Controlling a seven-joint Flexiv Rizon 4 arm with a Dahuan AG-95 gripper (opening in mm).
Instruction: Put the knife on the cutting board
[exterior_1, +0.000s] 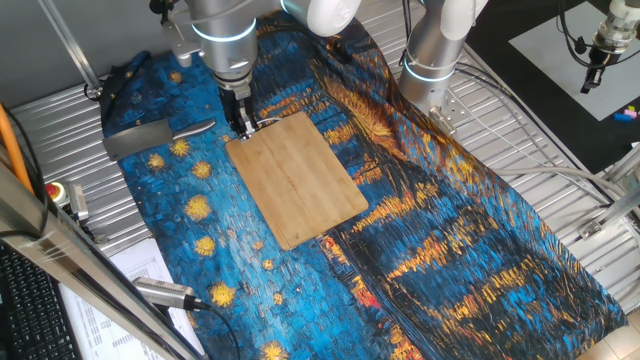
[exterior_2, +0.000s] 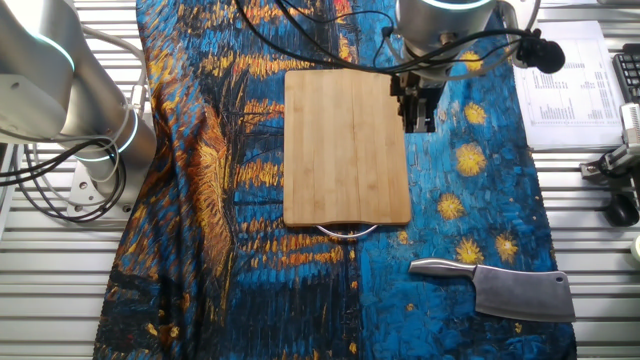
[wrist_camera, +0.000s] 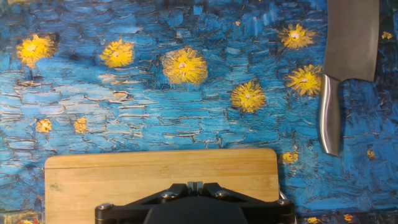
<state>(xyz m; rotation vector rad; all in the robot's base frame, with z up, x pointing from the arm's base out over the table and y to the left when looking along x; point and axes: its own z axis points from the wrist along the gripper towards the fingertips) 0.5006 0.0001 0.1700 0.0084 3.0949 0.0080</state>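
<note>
So my gripper (exterior_2: 418, 112) hangs over the long edge of the cutting board (exterior_2: 345, 145), fingers pressed together with nothing in them. The knife (exterior_2: 505, 287) lies flat on the starry blue cloth (exterior_2: 480, 190), well apart from the board, past its wire-loop end.

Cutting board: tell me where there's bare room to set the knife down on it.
The light-brown bamboo cutting board is bare over nearly its whole face. Only the long edge facing the all-metal cleaver knife is crowded, where the tool hangs. The starry blue cloth between board and knife is also open.
</note>
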